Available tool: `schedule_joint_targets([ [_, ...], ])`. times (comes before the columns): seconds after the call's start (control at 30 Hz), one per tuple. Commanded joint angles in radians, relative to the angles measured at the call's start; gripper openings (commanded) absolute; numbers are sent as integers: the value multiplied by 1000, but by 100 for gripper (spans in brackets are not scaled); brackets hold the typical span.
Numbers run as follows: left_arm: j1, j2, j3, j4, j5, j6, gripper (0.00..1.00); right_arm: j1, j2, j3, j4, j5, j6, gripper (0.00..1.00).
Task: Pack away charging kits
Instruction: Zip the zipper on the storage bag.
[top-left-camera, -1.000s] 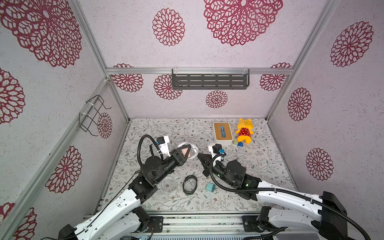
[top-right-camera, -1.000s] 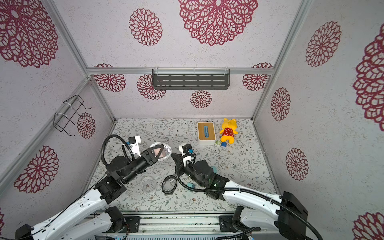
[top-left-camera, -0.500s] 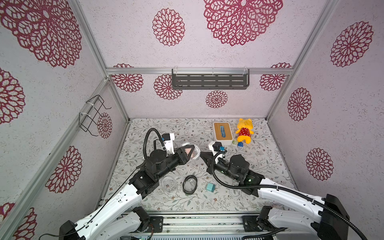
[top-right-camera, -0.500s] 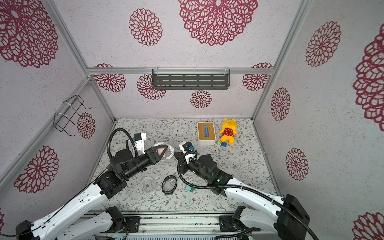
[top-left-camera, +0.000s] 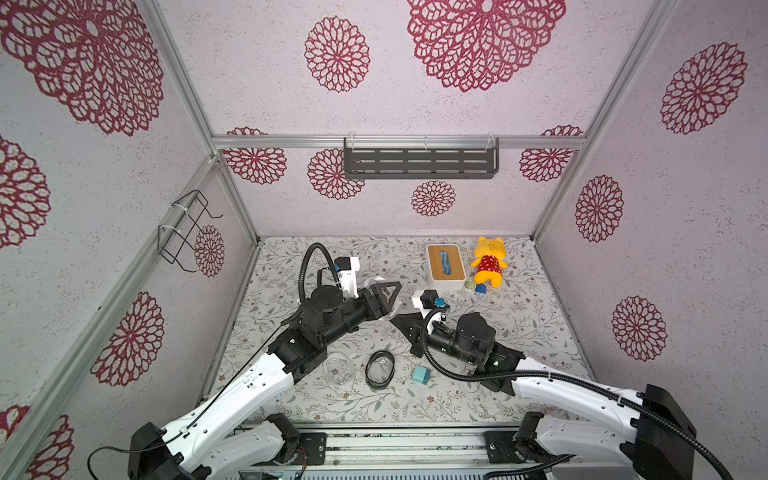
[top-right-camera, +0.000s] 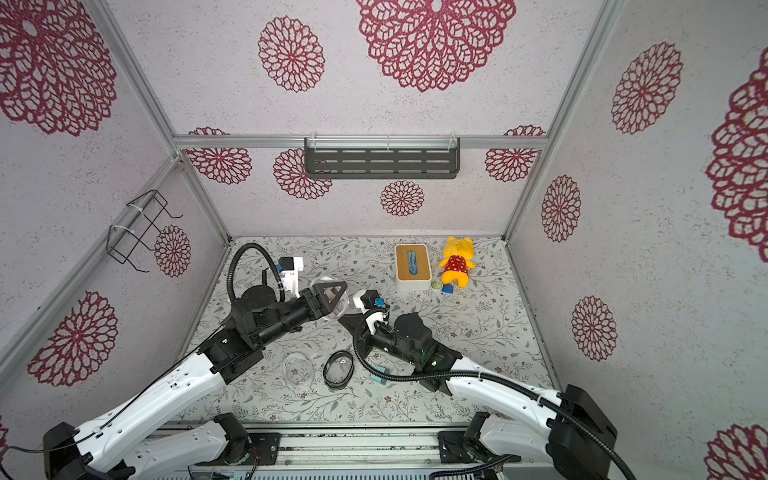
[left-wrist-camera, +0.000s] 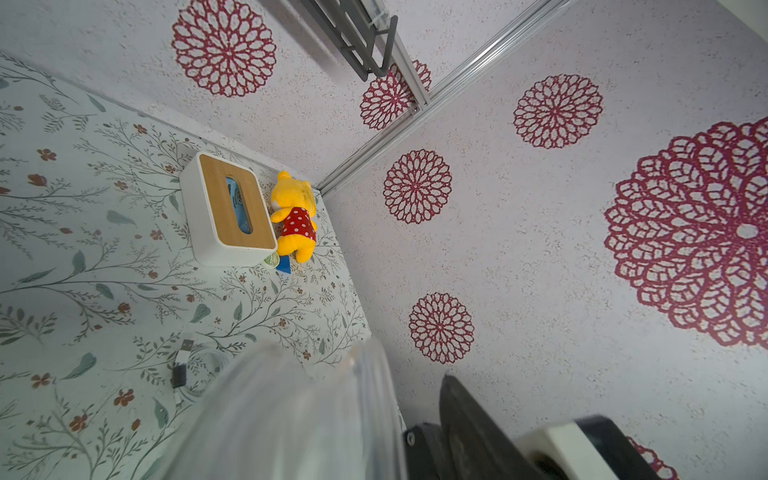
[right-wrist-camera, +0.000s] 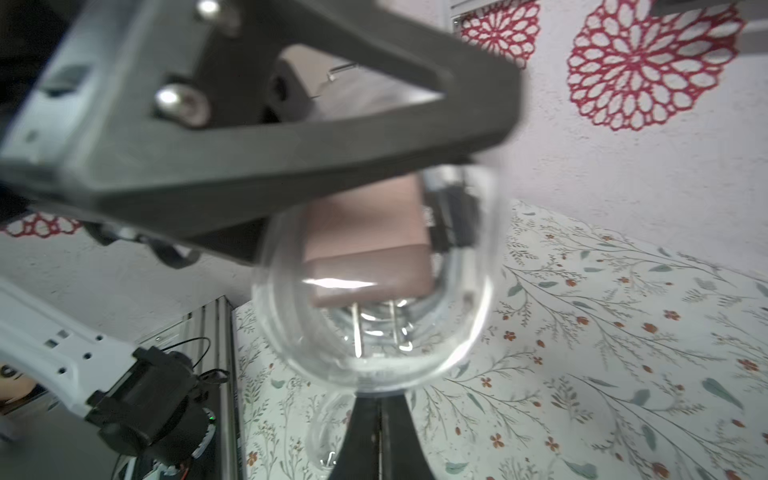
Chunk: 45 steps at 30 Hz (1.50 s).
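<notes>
There are three clear oval cases (top-left-camera: 340, 369), one teal charger (top-left-camera: 422, 373), one pink charger (right-wrist-camera: 365, 241), one coiled cable (left-wrist-camera: 199, 365), one white box (top-left-camera: 445, 285), one yellow plush toy (top-left-camera: 487, 262), one small blue block (top-left-camera: 481, 289), one dark wall shelf (top-left-camera: 419, 162) and one wire rack (top-left-camera: 187, 228).

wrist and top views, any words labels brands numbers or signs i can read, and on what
No legible text.
Small green-and-white round disc beside the white box with wooden top: print too small to read.
Blue packet in that box's slot: marks blurred.
Dark-rimmed oval case: pale triangle-like mark, no letters.
</notes>
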<state>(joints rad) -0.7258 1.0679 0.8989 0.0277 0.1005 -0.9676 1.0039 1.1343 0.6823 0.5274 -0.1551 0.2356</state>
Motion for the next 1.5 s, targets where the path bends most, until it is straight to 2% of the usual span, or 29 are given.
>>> schedule_joint_targets([
  [0.0,-9,38,24,22,34,-12,55,44,-5,33,107,-25,8,0],
  [0.07,-9,51,23,35,45,-20,49,44,-9,36,93,1,5,0],
  [0.23,-9,47,0,37,25,-24,8,44,-34,34,58,60,-11,0],
  [0.33,-7,8,-19,20,-10,-17,0,44,-55,15,42,100,-19,0],
  [0.63,-2,-139,-63,-48,-132,-25,0,42,-46,-8,23,168,-32,0],
  [0.87,3,-193,-90,-58,-127,-28,0,17,-1,22,5,232,-29,0],
  [1.3,3,-211,-153,-36,-123,-46,0,-72,135,198,-76,234,33,0],
  [1.33,4,-215,-160,-35,-130,-48,2,-78,140,201,-73,231,37,0],
  [1.37,5,-216,-169,-35,-140,-53,12,-85,144,202,-73,227,39,0],
  [1.47,12,-226,-190,-44,-166,-63,50,-102,158,209,-85,222,30,0],
])
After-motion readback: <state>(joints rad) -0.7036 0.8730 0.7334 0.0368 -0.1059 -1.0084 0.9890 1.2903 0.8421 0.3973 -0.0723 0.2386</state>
